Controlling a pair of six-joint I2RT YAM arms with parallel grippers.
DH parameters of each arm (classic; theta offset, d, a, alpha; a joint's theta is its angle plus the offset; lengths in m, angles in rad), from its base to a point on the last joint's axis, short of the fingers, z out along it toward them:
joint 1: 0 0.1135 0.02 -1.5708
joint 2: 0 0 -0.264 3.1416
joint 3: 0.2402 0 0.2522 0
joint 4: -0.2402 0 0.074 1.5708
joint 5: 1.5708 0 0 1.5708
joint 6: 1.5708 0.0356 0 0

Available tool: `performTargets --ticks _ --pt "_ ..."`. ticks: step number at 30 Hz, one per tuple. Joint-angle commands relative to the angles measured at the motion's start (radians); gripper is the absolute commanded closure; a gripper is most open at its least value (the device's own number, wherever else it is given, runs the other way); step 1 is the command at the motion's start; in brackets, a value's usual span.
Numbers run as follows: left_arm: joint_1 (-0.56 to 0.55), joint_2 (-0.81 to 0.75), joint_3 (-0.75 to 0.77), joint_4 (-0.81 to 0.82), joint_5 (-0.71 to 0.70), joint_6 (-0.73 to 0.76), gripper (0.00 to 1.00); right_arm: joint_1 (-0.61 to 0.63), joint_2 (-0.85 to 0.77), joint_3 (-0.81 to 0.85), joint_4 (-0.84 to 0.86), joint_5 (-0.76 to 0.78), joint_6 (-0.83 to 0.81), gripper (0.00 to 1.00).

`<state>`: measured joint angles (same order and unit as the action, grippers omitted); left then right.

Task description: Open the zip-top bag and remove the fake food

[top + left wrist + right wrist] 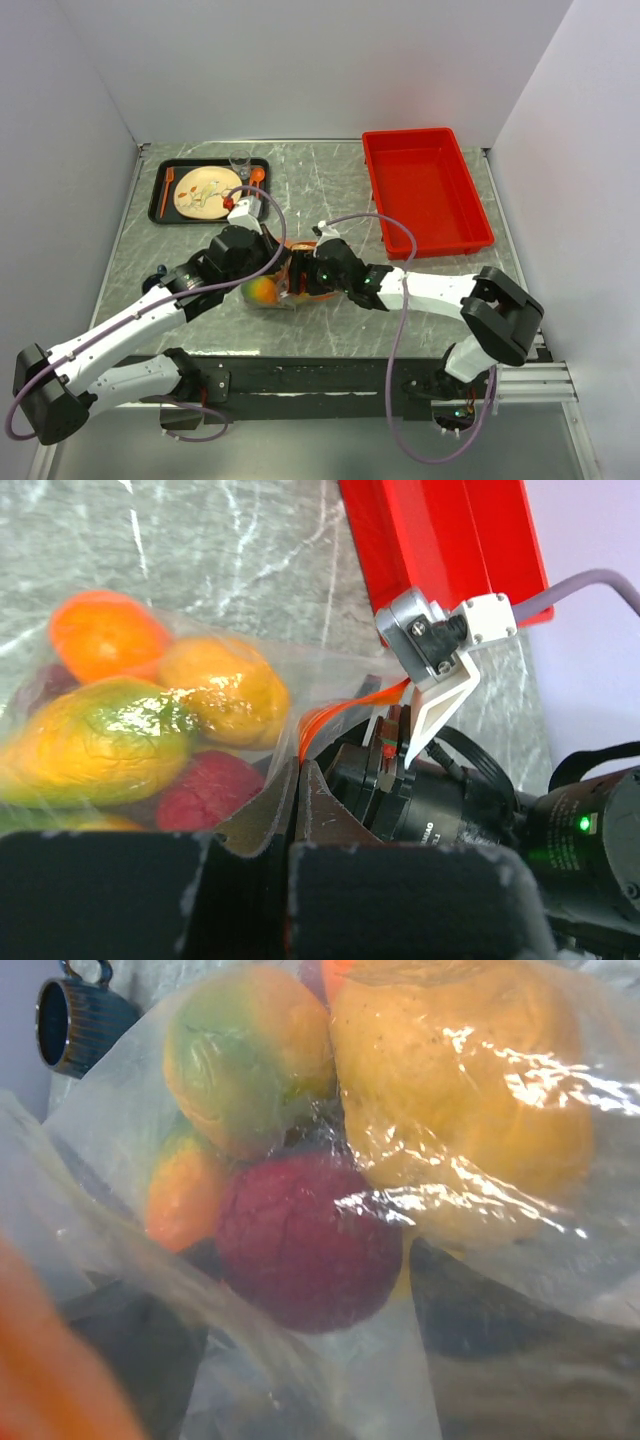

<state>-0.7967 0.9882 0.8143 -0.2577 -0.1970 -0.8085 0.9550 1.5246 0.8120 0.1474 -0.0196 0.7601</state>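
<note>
From the top external view, the left gripper (pixel 280 272) and the right gripper (pixel 312 272) are seen close together at the middle of the table (pixel 330 190). The zip-top bag (pixel 285 288) lies between and under them, and the fake food (pixel 262 291) is packed inside it. A red bin (pixel 425 190) is set at the far right and a black tray (pixel 158 205) with a plate (pixel 205 192) at the far left. In the left wrist view, the left gripper's fingers (pixel 250 820) are pressed together on the bag's clear film just beside its orange zipper strip (pixel 335 710), so the bag is pinched there. Yellow, orange, red and green-orange fruits are bunched inside on the left, while the right gripper's jaws are hidden behind its wrist. In the right wrist view, the fruits are pressed against the film near the lens, a dark red fruit (pixel 305 1240) in the middle. Two dark fingers are made out through the plastic, standing apart, with nothing clamped between them. A dark cup (pixel 68 1020) is seen at the upper left.
</note>
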Motion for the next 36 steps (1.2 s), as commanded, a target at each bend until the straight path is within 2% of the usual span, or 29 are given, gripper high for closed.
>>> performTargets --ticks 1,4,5,8,14,25,28,31,32,36 --pt "-0.012 -0.01 0.002 0.06 -0.042 -0.021 0.99 -0.001 0.042 0.047 0.099 -0.025 0.025 0.21" --pt "-0.012 -0.006 0.011 0.019 -0.12 -0.031 0.99 -0.001 0.06 0.082 0.104 -0.025 0.021 0.4" --pt "-0.012 -0.005 0.017 0.005 -0.139 -0.035 0.99 -0.001 0.059 0.096 0.074 -0.014 0.013 0.55" --pt "-0.01 0.013 0.037 -0.043 -0.218 -0.047 0.99 0.001 0.025 0.136 -0.003 0.041 -0.022 0.7" --pt "-0.004 0.061 0.082 -0.071 -0.263 -0.034 0.99 0.002 -0.111 0.112 -0.104 0.122 -0.064 0.74" --pt "0.068 0.179 0.082 0.027 -0.11 -0.012 0.99 -0.01 -0.371 0.03 -0.249 0.29 -0.108 0.75" --pt "0.071 0.216 0.083 0.054 -0.099 -0.027 0.99 -0.057 -0.405 0.041 -0.295 0.308 -0.125 0.75" --pt "0.103 0.245 0.082 0.066 -0.073 -0.044 0.99 -0.162 -0.426 0.055 -0.344 0.317 -0.151 0.75" --pt "0.126 0.251 0.079 0.075 -0.068 -0.055 0.99 -0.236 -0.429 0.058 -0.356 0.313 -0.169 0.75" --pt "0.197 0.273 0.046 0.11 -0.024 -0.084 0.99 -0.404 -0.397 0.091 -0.382 0.327 -0.214 0.75"
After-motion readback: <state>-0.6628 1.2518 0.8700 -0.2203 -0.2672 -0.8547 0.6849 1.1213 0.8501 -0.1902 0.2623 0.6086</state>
